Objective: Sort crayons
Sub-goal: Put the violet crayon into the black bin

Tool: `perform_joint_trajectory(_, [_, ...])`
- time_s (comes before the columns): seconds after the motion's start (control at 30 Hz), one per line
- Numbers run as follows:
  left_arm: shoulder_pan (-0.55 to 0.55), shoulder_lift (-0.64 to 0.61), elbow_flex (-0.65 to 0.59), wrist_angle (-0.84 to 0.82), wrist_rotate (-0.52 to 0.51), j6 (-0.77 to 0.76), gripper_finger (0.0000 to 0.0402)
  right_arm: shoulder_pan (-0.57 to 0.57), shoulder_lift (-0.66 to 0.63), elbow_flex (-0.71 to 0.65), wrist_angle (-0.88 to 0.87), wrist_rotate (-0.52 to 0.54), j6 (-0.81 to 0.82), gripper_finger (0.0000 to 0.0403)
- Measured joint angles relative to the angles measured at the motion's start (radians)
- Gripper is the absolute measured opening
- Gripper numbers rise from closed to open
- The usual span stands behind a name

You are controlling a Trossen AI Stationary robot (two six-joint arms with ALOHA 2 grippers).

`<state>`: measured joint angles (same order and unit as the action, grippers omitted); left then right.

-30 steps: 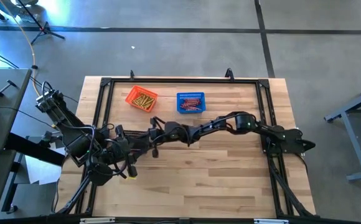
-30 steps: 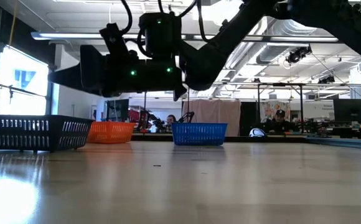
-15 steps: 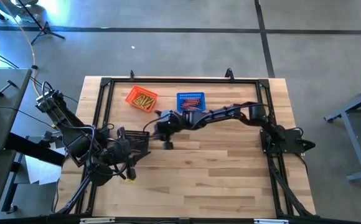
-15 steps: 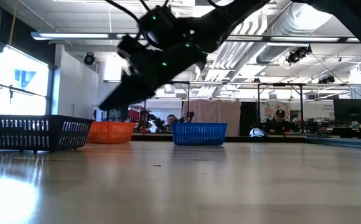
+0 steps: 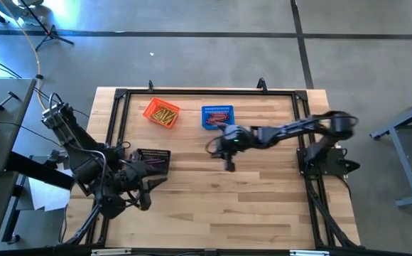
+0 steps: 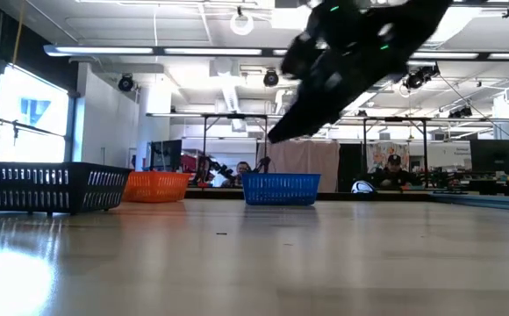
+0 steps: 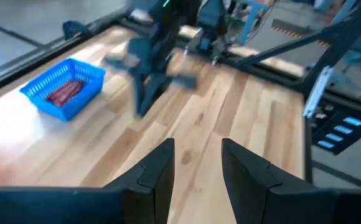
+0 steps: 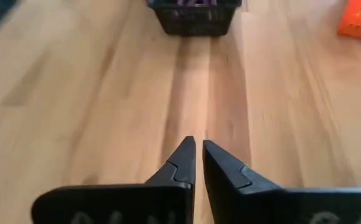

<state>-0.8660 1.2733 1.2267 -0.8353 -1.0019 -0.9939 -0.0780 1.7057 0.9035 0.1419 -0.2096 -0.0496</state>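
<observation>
A pale wooden counter [image 5: 263, 206] is lying almost bare inside its black frame, wide open boards toward the near edge. Three baskets are holding the crayons: yellow ones in the orange basket [image 5: 161, 113], red ones in the blue basket [image 5: 217, 117], purple ones in the black basket [image 5: 153, 159]. The right claw [image 5: 227, 163] is hanging over mid-counter just beside the blue basket, fingers clenched on nothing visible. The left claw [image 7: 197, 163] is waiting released by the black basket. No loose crayon is showing, so sorting is looking finished; next is likely parking the arms.
</observation>
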Motion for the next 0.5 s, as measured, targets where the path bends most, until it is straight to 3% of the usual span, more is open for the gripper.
perform_joint_trajectory(0.23, [0.001, 0.067, -0.077, -0.011, 0.060, -0.125, 0.0117, 0.054, -0.310, -0.231, 0.014, 0.136, 0.098, 0.0025])
perform_joint_trajectory(0.5, [-0.008, 0.155, -0.146, -0.043, 0.444, -0.384, 0.0117, 0.097, -0.508, -0.367, 0.003, 0.157, 0.200, 0.0026])
